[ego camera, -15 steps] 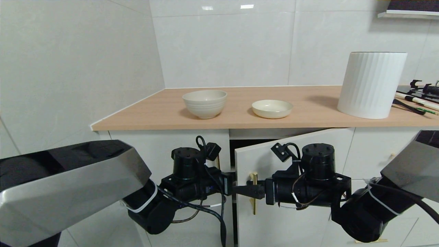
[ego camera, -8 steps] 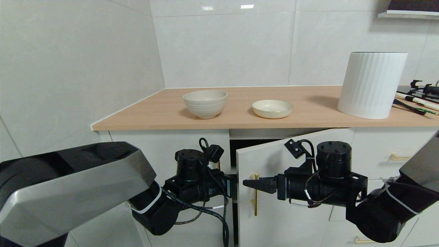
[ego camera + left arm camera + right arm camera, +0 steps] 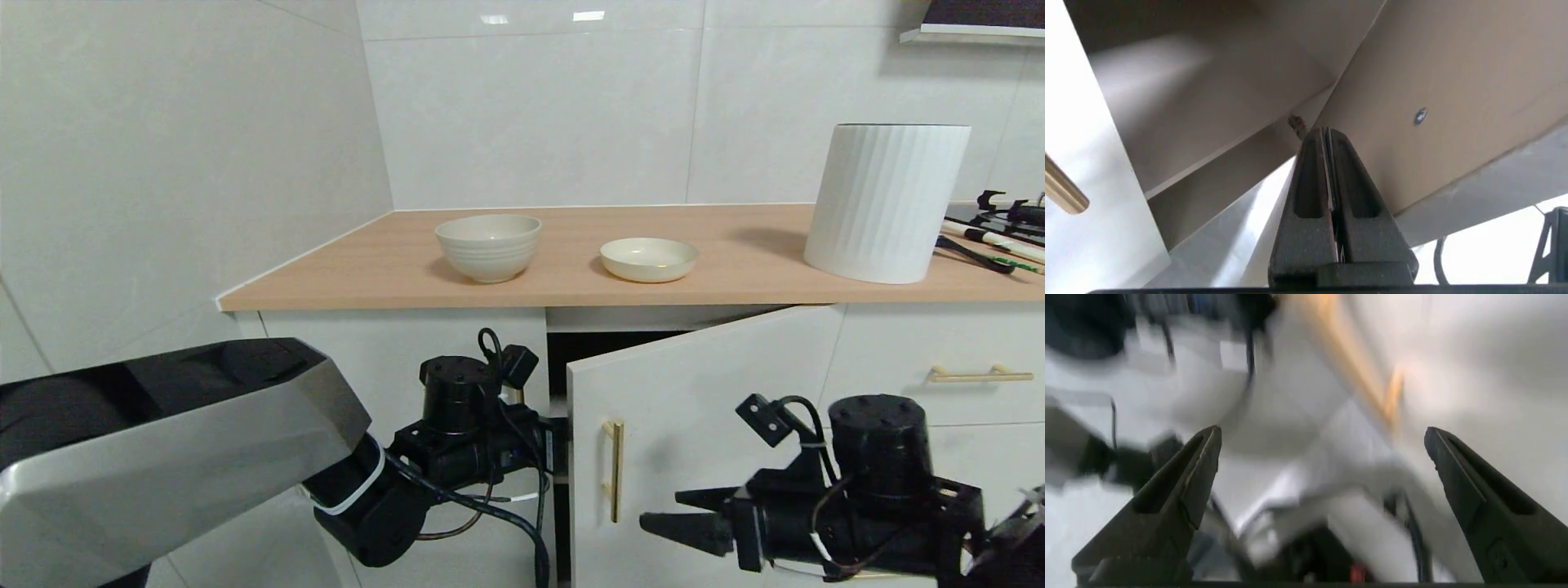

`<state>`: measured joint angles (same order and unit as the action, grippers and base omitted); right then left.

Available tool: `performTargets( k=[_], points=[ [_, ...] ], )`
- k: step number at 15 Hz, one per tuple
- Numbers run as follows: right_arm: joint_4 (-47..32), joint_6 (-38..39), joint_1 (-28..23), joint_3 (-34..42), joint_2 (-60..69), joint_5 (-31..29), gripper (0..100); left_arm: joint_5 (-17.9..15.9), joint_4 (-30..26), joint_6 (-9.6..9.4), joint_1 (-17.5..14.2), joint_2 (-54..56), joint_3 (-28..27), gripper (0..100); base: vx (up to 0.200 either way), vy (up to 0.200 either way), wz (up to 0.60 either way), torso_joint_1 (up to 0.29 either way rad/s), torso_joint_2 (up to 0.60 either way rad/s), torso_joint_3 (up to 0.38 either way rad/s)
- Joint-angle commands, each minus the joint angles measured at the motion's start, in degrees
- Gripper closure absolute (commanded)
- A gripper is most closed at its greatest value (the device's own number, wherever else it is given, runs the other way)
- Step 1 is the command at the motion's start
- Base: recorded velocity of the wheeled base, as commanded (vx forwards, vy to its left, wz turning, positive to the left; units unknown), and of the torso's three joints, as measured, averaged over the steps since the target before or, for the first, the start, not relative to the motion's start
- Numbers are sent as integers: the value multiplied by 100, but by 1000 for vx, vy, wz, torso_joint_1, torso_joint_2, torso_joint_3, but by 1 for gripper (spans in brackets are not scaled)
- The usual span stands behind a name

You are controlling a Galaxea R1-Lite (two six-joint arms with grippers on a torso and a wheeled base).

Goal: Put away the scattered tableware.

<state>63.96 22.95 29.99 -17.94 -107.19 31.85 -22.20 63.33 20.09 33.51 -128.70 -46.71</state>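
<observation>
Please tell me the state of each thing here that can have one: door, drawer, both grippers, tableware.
Door: ajar.
Drawer: shut.
Left gripper: shut, empty, in the door's gap.
Right gripper: open, empty, before the door.
Bowl: upright, empty, on the counter.
Dish: upright, empty, on the counter.

Bowl [image 3: 488, 245] sits on counter [image 3: 735, 245] toward its left end; dish [image 3: 649, 259] is just right of it, not touching. Tall container [image 3: 886, 204] stands further right, w/ utensils [image 3: 992, 237] beside it at the far right edge. Below the counter, cabinet door [image 3: 702, 384] stands ajar under the dish, its handle [image 3: 615, 469] near its left edge; drawer [image 3: 939, 343] is to the door's right. Left gripper [image 3: 1327, 135] is at the gap left of the door, tip inside the opening. Right gripper [image 3: 660, 507] is in front of the door, below and right of the handle, apart from it.
</observation>
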Motion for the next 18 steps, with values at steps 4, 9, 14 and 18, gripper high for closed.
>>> performTargets(
  k=[4,9,14,18],
  points=[
    [2,-63,86,942,990,14,0,5,-22,4,173,178,-13,100,0,0,0,0,0,0],
    [-7,-81,332,1021,990,-4,0,-4,-22,21,252,284,13,100,-200,0,0,3,2,2],
    [2,-292,350,1074,998,-13,0,-4,-392,21,305,73,-470,100,-40,0,0,0,0,0],
    [2,-300,359,1083,1016,-13,0,5,-857,21,331,-103,-971,100,0,0,0,0,0,0]
  ],
)
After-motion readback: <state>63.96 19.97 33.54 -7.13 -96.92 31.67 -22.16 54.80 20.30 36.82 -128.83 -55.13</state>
